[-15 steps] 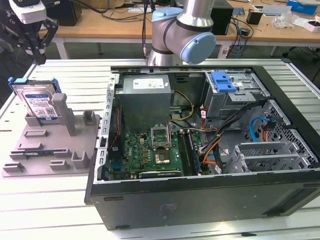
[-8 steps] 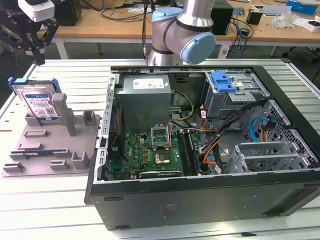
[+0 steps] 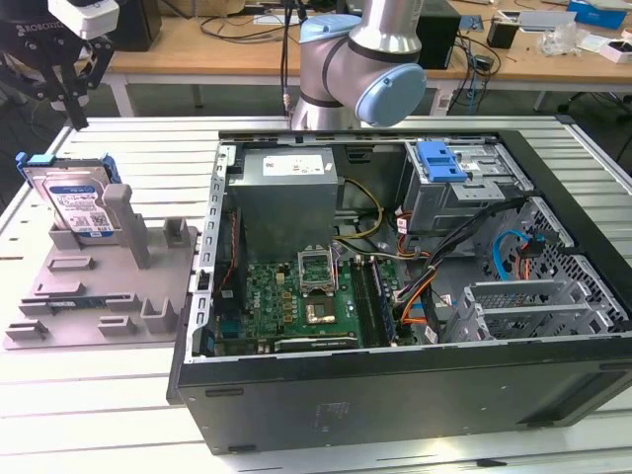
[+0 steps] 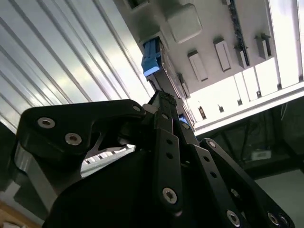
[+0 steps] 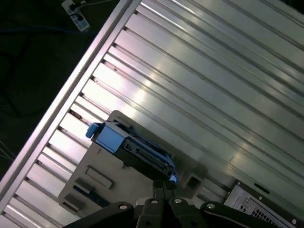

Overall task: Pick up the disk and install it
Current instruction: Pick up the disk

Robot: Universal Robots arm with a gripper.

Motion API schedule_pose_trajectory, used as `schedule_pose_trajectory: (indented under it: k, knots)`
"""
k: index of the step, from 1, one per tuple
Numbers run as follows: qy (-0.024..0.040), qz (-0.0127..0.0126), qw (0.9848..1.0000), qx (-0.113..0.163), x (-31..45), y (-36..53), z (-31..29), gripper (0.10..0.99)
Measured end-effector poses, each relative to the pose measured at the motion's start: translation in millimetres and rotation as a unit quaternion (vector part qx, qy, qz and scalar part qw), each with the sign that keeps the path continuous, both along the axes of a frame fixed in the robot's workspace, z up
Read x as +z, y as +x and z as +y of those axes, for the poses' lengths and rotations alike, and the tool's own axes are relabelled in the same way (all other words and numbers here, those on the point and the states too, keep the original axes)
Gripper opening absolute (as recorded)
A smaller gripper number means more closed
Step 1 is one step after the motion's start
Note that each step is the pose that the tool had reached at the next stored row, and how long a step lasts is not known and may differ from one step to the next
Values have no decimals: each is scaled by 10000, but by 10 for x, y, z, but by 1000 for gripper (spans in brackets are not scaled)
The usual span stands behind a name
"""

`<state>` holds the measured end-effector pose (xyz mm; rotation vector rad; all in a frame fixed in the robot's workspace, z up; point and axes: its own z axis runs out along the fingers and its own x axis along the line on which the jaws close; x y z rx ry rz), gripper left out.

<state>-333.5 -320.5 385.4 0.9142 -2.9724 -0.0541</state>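
Gripper [image 3: 77,118], black and two-fingered, hangs over the exterior view's left end of a ribbed aluminium table [image 3: 109,415], clenched with its tips pressed together on nothing. Just beneath it, and apart from it, stands the disk [image 3: 79,202], a flat rectangular silver hard drive with a blue-and-white label, framed by a blue plastic carrier bracket. The disk rests on edge, tilted back, at the far end of a grey plastic fixture plate [image 3: 79,296]. One tall grey upright post [image 3: 123,222] of that plate rises just in front of it.

In the first wrist view the disk's blue-framed upper edge lies just past the closed fingertips [image 5: 161,187], with the plate below it.

To the exterior view's right of the plate lies an open black desktop computer case [image 3: 395,405], its green motherboard [image 3: 296,296] exposed. A grey metal drive cage [image 3: 474,193] topped by a blue plastic latch [image 3: 439,160] sits in the case's far corner. The silver-and-pale-blue robot arm [image 3: 360,59] rises behind the case, in front of a wooden desk [image 3: 247,49] strewn with cables.
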Motion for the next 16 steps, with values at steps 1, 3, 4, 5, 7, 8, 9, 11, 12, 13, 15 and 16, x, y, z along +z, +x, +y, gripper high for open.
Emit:
schedule_pose_trajectory:
  k: [1,3,4,5,7,8,9,11,12,13,15,16]
  knots:
    - [0,0,10000,93,-1,0,0,106]
    - [0,0,9993,367,-4,0,0,106]
    - [0,0,9987,514,-5,0,0,106]
    - [0,0,9982,607,-6,0,0,106]
    - [0,0,9961,884,-11,0,0,106]
    - [0,0,9942,1080,-12,0,0,106]
    - [0,0,9931,1172,-13,0,0,106]
    - [0,0,9900,1412,-14,0,0,106]
    - [0,0,9886,1504,-15,0,0,106]
    - [0,0,9872,1592,-15,0,0,106]
    - [0,0,9843,1767,-16,0,0,106]
    - [0,0,9824,1866,-16,0,0,106]
